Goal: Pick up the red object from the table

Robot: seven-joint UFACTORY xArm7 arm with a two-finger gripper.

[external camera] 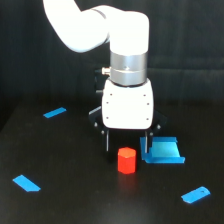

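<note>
Red object (126,160): a short, stubby hexagonal block, upright on the table (75,200), near the middle of the exterior view and toward the front.
Gripper (127,145): hangs straight down from the white xArm6 arm (127,107); 2 dark fingers (106,141) show, 1 on each side, spread apart and holding nothing.
Block against gripper: the block sits below and between the 2 fingers, roughly centred in the gap; its top face lies just under the white gripper body. Whether the fingertips reach the block's level or touch it cannot be told from this angle.
Blue tray-like piece (163,151): just beside the block on the exterior view's right, close behind the finger on that side.
Blue strips: 3 flat ones, well apart from the block; 1 at rear left (54,112), 1 at front left (26,183), 1 at front right (195,194).
Backdrop: black curtain (190,45).
</note>
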